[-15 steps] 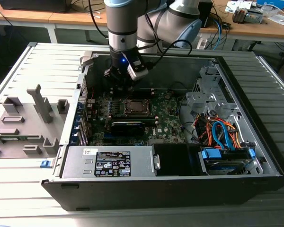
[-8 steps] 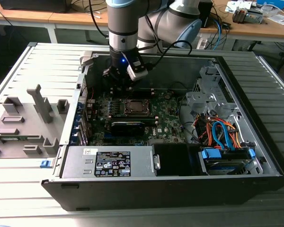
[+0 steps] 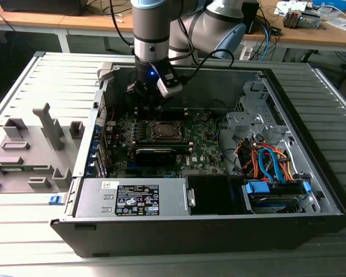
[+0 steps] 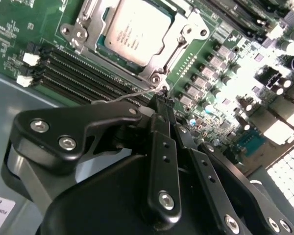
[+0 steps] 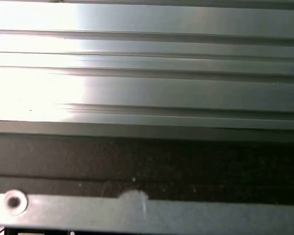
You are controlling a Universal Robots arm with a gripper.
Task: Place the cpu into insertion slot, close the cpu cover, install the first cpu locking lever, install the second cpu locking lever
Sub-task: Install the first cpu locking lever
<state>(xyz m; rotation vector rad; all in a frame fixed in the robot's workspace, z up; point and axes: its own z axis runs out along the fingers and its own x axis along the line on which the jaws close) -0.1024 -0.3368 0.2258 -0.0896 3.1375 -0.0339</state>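
Pincer (image 4: pixel 162 105) state: the two black fingers (image 4: pixel 162 161) are brought together, tips meeting just beside a thin wire lever (image 4: pixel 132 94) that runs along the near edge of the chip socket; whether the tips actually clamp the wire cannot be told. In the exterior view the pincer (image 3: pixel 143 98) hangs from the arm (image 3: pixel 155 29) inside the open computer case (image 3: pixel 311 190), above the green motherboard (image 3: pixel 205 144) and just beyond the socket.

Chip position: the cpu (image 4: pixel 136 30) lies flat in its socket, pale metal top facing up. The cpu cover (image 4: pixel 186 36), a silver frame, lies down around the chip, with the chip top showing through its square opening. In the exterior view the chip (image 3: pixel 165 130) sits near the middle of the board.

Adjacent parts: black memory slots (image 4: pixel 83 68) run alongside the socket, between it and the case wall. A grey power supply (image 3: pixel 132 199) occupies the near side of the case, and a bundle of blue and orange cables (image 3: pixel 268 164) lies toward the exterior view's right. Grey plastic holders (image 3: pixel 32 144) stand on the slatted table (image 3: pixel 17 231) at the exterior view's left.
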